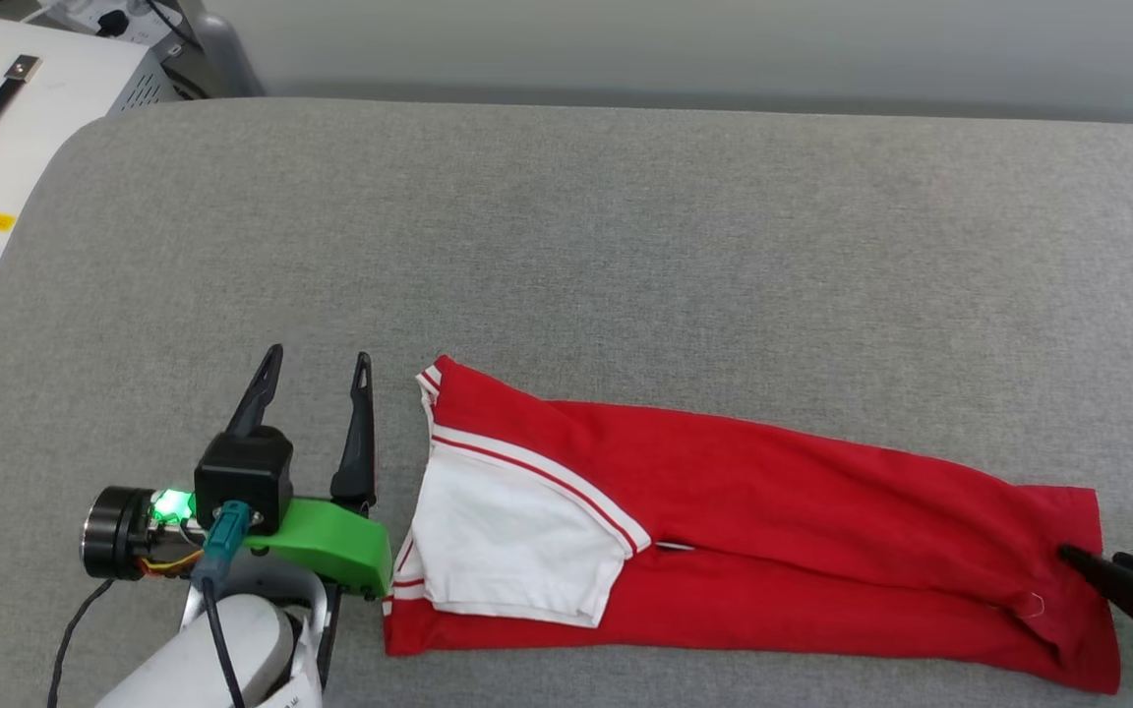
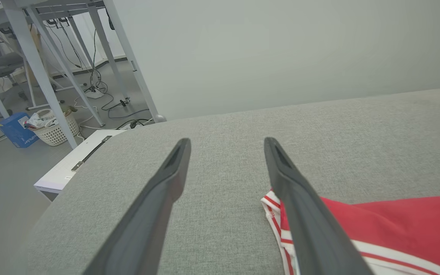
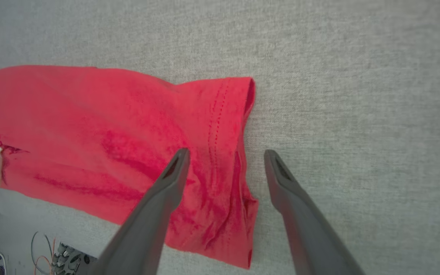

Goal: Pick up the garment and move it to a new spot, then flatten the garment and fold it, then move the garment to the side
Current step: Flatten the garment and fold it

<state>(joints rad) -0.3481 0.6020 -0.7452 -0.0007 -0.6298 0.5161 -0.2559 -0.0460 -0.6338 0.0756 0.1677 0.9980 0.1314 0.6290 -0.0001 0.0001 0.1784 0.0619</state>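
Two sets of jaws, both spread wide and holding nothing: the red jersey T-shirt with white sleeves (image 1: 724, 511) lies as a long strip running left to right across the grey fabric-covered surface (image 1: 626, 246), so each arm gets one end. Left gripper (image 1: 319, 356) is just beside the sleeve end, right gripper (image 3: 226, 152) straddles the hem edge, so I'd guess the next fold brings hem toward sleeves

You have bare grey cushion (image 1: 626, 246) across the whole upper frame to pass through; the garment (image 1: 773, 511) lies along the lower middle, a white case (image 1: 65, 108) stands upper left.
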